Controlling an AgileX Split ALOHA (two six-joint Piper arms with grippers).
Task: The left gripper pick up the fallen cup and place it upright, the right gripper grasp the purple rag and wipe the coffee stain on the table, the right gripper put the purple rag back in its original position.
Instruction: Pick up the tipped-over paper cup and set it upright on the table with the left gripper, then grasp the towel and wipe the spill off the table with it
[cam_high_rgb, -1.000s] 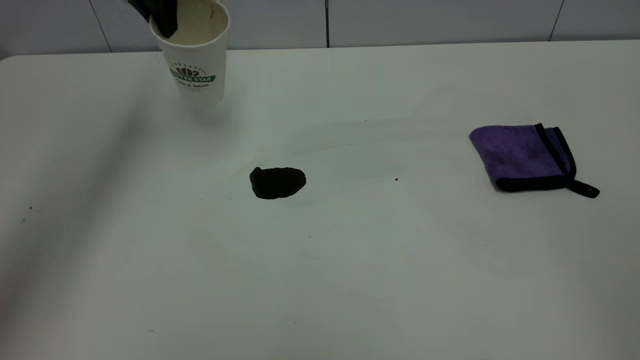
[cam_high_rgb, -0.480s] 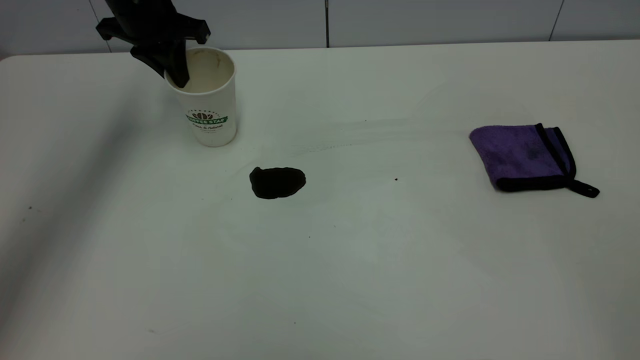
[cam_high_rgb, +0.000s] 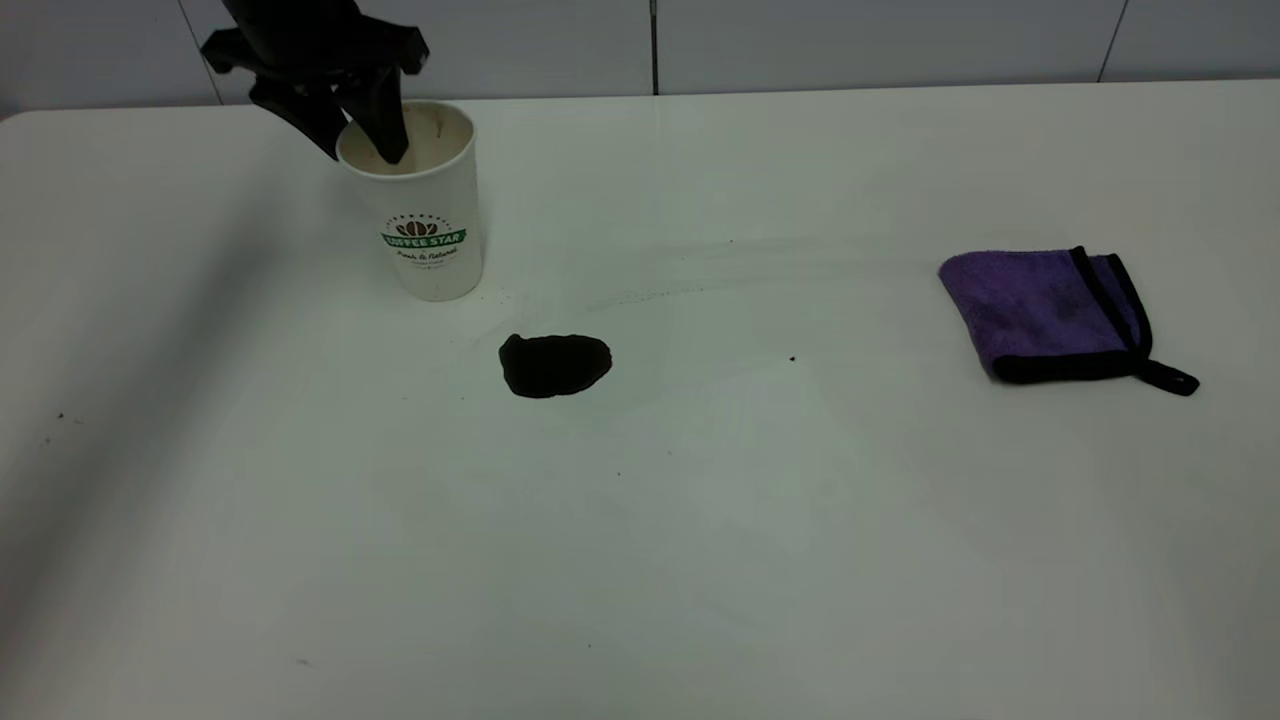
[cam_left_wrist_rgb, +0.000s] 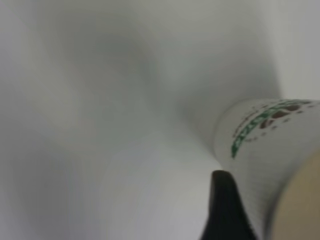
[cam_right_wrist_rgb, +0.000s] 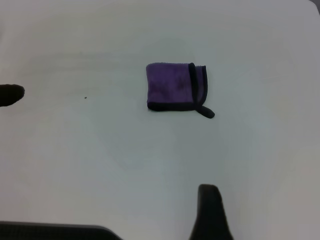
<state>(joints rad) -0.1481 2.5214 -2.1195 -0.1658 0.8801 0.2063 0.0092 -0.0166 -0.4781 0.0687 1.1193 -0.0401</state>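
The cup (cam_high_rgb: 428, 215) stands upright on the table (cam_high_rgb: 700, 520) at the back left, its green banner facing me. My left gripper (cam_high_rgb: 362, 152) is open over its rim, one finger inside the cup and one outside. In the left wrist view the outer finger (cam_left_wrist_rgb: 225, 210) lies against the cup (cam_left_wrist_rgb: 265, 145). The coffee stain (cam_high_rgb: 554, 364) is a dark puddle just in front of the cup. The purple rag (cam_high_rgb: 1045, 312) lies folded at the right. My right gripper is out of the exterior view. Its wrist view shows one finger (cam_right_wrist_rgb: 210, 210) high above the rag (cam_right_wrist_rgb: 172, 86), jaws apart and empty.
A few tiny dark specks (cam_high_rgb: 792, 358) dot the white top between the stain and the rag. The rag's black loop (cam_high_rgb: 1170, 379) points to the front right. A grey tiled wall (cam_high_rgb: 800, 40) runs behind the table's back edge.
My left gripper brought the cup down from the air and set it upright on the table. Its fingers have since spread apart at the rim. The rag and the stain have not moved.
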